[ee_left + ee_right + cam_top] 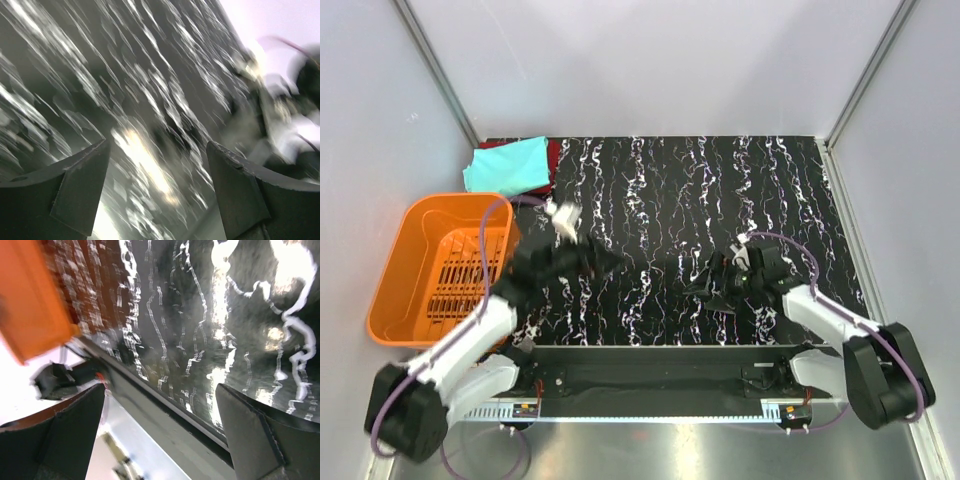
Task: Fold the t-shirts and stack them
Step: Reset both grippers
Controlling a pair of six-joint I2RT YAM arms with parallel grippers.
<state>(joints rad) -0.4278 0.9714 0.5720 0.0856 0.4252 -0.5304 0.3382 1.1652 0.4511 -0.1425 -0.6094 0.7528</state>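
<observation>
The light teal-green t-shirt (507, 165) lies folded at the table's back left corner, on top of the dark red t-shirt (553, 158), of which only an edge shows. My left gripper (603, 264) is open and empty over the black marbled table, left of centre; its wrist view (157, 155) is blurred and shows the table, the wall and part of my right arm. My right gripper (705, 288) is open and empty, low over the table right of centre; its wrist view (160, 405) shows the table's near edge. Both grippers are far from the shirts.
An orange slatted basket (404, 262) stands at the left edge of the table, beside the left arm; its corner shows in the right wrist view (30, 305). Grey walls enclose the table on three sides. The table's near rail (650, 357) runs between the arm bases.
</observation>
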